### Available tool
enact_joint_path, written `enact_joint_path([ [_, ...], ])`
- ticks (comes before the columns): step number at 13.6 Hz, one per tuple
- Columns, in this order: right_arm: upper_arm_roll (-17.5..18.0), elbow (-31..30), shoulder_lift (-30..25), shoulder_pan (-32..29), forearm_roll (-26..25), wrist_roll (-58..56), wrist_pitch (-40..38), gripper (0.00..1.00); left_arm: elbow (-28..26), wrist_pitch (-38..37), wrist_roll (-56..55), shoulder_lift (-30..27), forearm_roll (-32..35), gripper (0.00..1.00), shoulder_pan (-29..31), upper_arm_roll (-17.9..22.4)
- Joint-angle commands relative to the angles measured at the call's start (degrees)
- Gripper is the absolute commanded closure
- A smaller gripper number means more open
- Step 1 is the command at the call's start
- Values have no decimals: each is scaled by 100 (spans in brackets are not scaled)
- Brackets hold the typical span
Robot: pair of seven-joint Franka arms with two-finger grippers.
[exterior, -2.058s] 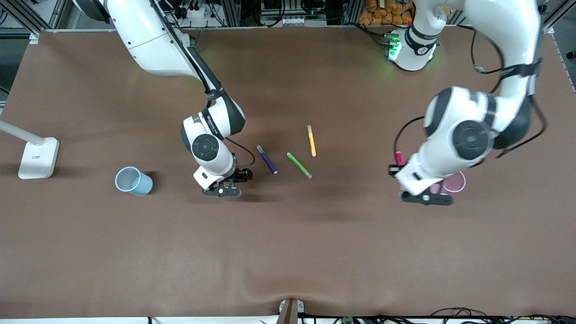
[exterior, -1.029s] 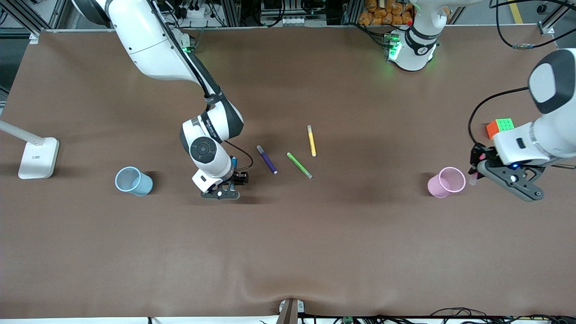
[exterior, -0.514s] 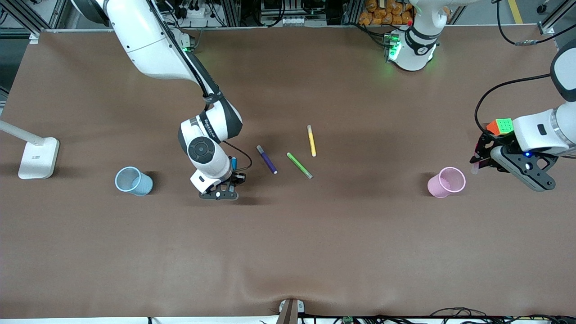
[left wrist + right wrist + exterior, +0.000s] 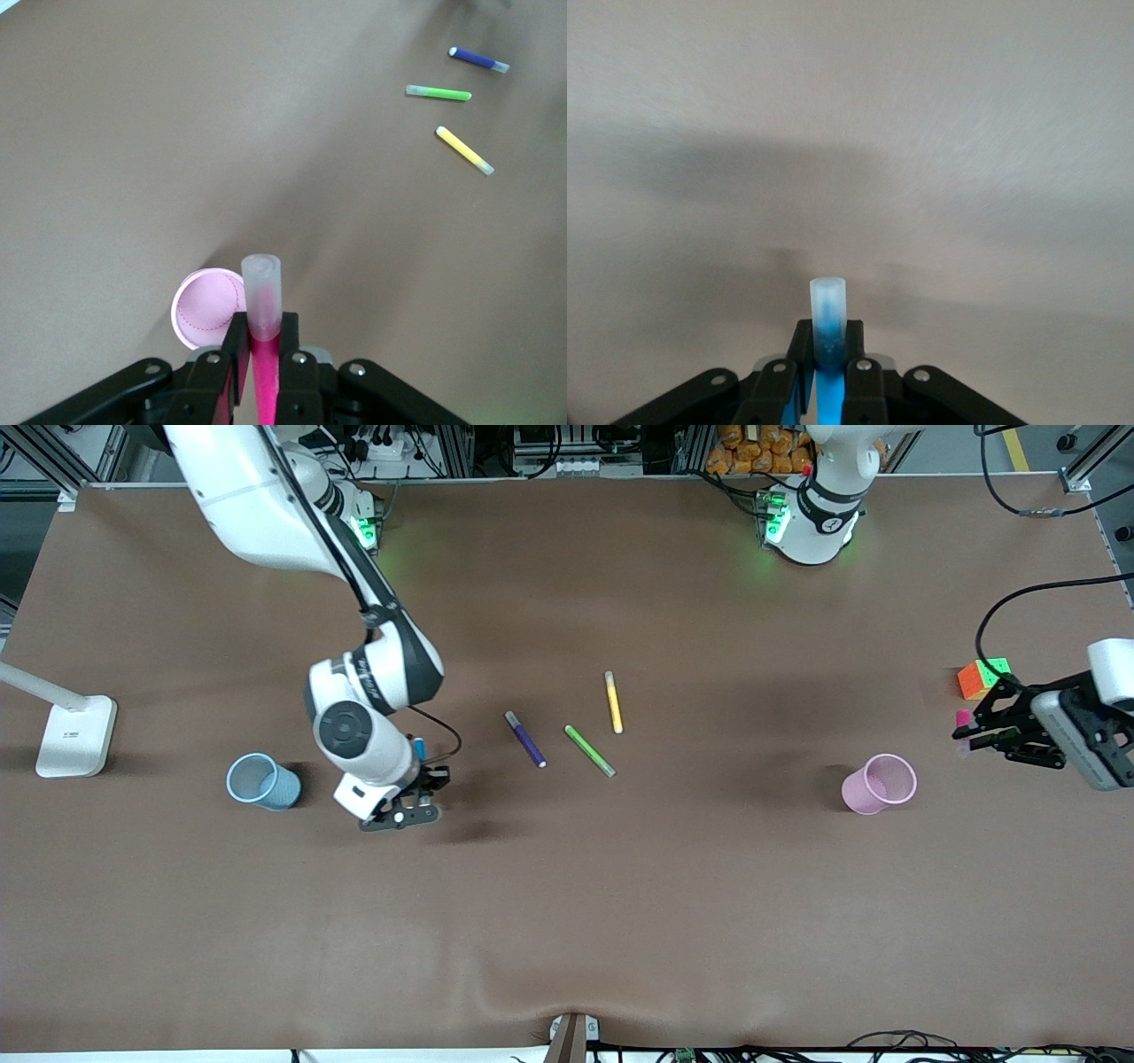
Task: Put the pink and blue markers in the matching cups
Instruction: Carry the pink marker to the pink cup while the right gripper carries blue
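My left gripper (image 4: 968, 735) is shut on the pink marker (image 4: 963, 716) and holds it up in the air beside the cube, past the pink cup (image 4: 879, 783) toward the left arm's end of the table. In the left wrist view the pink marker (image 4: 264, 312) stands between the fingers, cap end out, with the pink cup (image 4: 202, 308) below. My right gripper (image 4: 430, 778) is shut on the blue marker (image 4: 419, 747), between the blue cup (image 4: 263, 781) and the loose markers. The right wrist view shows the blue marker (image 4: 828, 320) in the fingers over bare table.
A purple marker (image 4: 525, 739), a green marker (image 4: 589, 750) and a yellow marker (image 4: 613, 701) lie mid-table. A colour cube (image 4: 983, 677) sits near the left gripper. A white lamp base (image 4: 75, 735) stands at the right arm's end.
The right gripper has carried the blue marker toward the blue cup. The left gripper has swung with the pink marker away from the pink cup, toward the cube at the table's end.
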Motion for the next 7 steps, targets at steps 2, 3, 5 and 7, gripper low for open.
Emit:
enact_joint_path([
  [2, 81, -78, -596, -369, 14, -1219, -233, 100, -384, -41, 1064, -203, -615, 100, 269, -65],
  [3, 82, -69, -711, -483, 14, -1501, -224, 100, -411, -50, 1249, -160, -817, 100, 349, -65],
  [5, 82, -52, -939, -546, 14, -1853, -172, 100, -455, -59, 1662, -81, -1082, 100, 367, -65],
  [7, 82, 27, -1080, -712, 5, -2440, -172, 100, -587, -286, 1866, -37, -1390, 100, 393, -56],
])
